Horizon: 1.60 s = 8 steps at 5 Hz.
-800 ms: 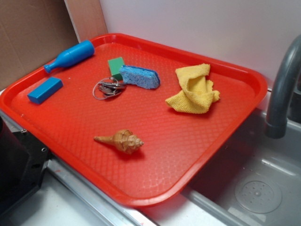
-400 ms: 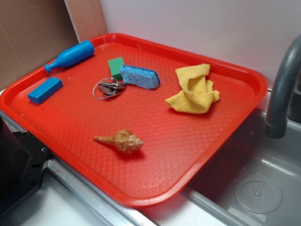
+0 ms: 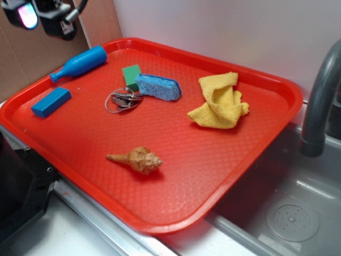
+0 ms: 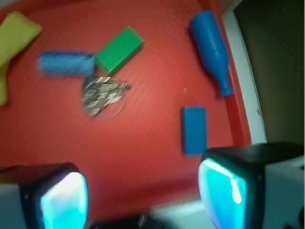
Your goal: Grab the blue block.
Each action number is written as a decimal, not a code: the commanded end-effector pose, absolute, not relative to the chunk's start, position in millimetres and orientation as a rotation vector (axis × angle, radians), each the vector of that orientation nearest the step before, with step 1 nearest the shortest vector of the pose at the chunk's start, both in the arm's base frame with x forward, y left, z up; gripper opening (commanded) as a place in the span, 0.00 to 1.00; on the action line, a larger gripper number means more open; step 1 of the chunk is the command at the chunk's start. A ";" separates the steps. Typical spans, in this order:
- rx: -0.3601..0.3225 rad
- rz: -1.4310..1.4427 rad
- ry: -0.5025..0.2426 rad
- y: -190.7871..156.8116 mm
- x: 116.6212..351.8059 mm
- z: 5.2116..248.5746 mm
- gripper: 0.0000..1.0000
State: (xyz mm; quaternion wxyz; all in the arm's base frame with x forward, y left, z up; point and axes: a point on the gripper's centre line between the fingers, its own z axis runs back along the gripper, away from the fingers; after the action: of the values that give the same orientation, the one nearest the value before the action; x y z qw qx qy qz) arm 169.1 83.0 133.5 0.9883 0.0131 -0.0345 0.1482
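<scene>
Red tray (image 3: 256, 160) beside a sink is loaded with one blue block (image 3: 51, 102) near its left rim, one blue bottle (image 3: 80, 63), one green block (image 3: 130, 74), one sponge (image 3: 158, 87), one key ring (image 3: 122, 100), one yellow cloth (image 3: 221, 101) and one shell (image 3: 137, 159). One tool (image 4: 143, 191) is seen high above the block, its fingers held apart and empty.

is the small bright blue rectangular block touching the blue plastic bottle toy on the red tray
Apart. The wrist view shows bare red tray between the blue block and the blue bottle; the exterior view shows the same gap.
</scene>
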 end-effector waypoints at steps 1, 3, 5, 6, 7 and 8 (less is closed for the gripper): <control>0.034 0.367 -0.104 132.6 163.4 93.2 1.00; 0.032 0.235 -0.044 123.7 155.1 45.0 1.00; 0.073 0.180 0.006 119.1 162.8 13.4 0.57; 0.063 0.178 0.007 114.1 166.6 13.8 0.00; 0.052 0.167 -0.024 90.3 169.9 61.5 0.00; 0.018 0.148 -0.040 64.7 165.9 112.2 0.00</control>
State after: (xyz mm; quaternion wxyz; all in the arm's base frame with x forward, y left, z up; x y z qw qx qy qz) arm 160.9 59.5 103.8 0.9970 0.0061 -0.0007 0.0773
